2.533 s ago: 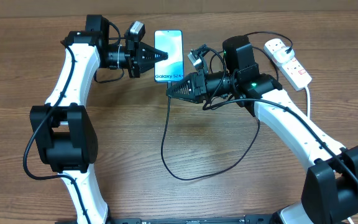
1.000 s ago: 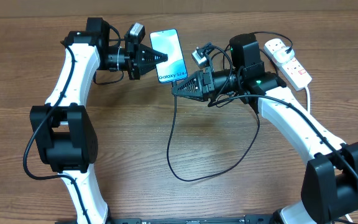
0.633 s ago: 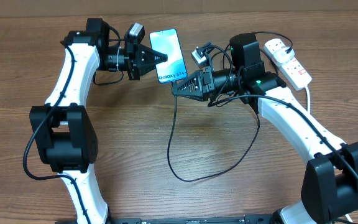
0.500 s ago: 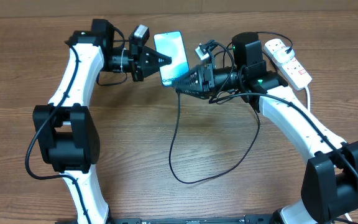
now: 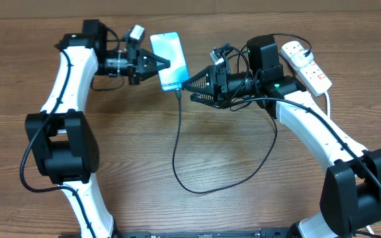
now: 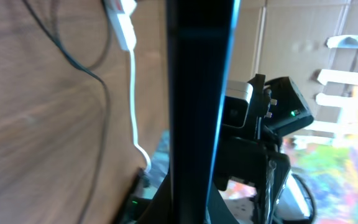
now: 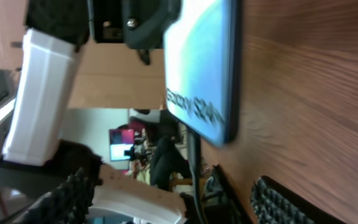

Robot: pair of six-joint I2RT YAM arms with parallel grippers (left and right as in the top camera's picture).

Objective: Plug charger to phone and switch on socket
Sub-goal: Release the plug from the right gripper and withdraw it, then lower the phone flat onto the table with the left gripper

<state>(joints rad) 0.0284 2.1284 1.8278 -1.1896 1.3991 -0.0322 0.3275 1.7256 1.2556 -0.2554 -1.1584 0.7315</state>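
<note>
Up over the brown wooden table (image 5: 256, 211), left fingers (image 5: 155, 64) pinch the phone (image 5: 167, 58); right fingers (image 7: 72, 194) stand spread.

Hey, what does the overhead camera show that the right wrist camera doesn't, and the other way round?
Overhead only: the socket at the far right and the charger looping across the table. Right wrist only: readable Galaxy S24 lettering and the room beyond the table. Both: the phone held by the left gripper, the charger at its lower end, and the right gripper, jaws open, beside it.
</note>
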